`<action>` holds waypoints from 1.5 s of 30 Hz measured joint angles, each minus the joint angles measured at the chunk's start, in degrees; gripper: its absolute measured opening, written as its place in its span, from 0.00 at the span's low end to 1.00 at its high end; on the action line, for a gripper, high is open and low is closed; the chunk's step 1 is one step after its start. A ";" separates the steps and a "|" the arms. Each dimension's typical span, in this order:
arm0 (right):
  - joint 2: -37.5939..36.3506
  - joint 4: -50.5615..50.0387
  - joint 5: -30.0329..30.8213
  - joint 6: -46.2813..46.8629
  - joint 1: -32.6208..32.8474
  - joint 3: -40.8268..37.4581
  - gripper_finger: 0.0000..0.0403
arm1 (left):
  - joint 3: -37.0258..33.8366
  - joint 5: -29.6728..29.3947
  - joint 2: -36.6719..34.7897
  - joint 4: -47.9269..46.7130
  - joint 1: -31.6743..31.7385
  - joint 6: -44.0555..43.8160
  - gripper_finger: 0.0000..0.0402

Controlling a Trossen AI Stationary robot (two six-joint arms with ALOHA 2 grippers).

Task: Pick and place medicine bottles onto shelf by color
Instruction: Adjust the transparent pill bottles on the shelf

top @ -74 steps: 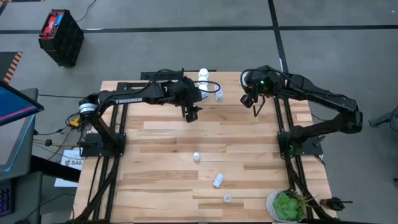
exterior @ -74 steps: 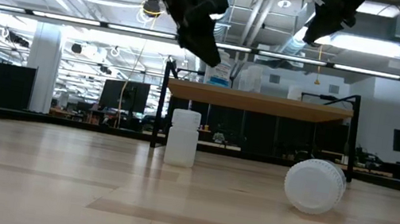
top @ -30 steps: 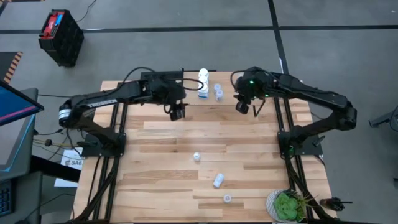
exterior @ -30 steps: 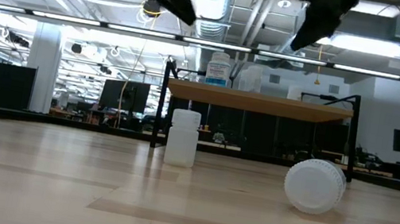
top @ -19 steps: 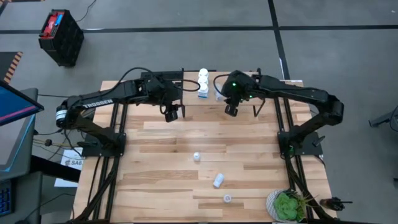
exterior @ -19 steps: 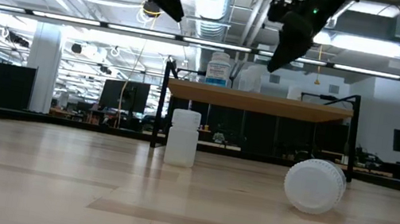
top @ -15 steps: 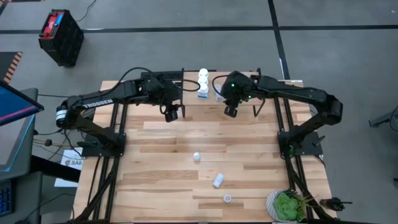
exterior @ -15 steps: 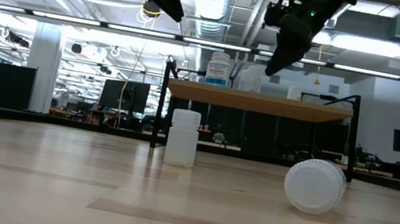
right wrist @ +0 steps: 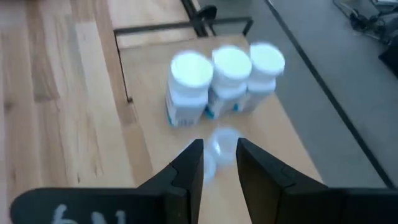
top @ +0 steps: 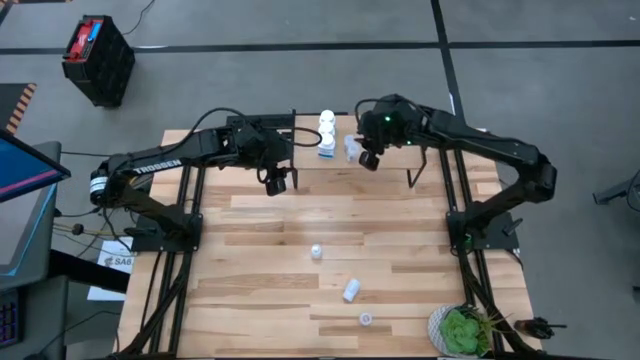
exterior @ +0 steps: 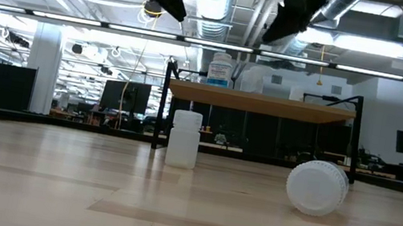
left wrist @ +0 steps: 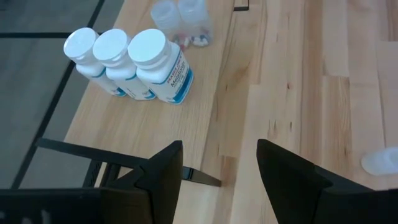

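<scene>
Looking down on a wooden table, the left gripper hangs above the boards just left of the shelf, its jaws apart and empty. On the shelf stand three white medicine bottles in a touching row, with two translucent pale bottles just beside them. Further right, the right gripper hovers over the shelf, pointing at a translucent bottle; its jaws stand a narrow gap apart, and whether they grip anything cannot be told. Nearer the front edge, well apart from the shelf, three more bottles lie loose, one standing upright, one on its side.
</scene>
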 joint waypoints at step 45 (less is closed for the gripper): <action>18.31 -16.39 -1.09 7.81 -4.12 18.82 0.65 | -0.07 0.29 -3.74 -10.97 0.02 0.55 0.48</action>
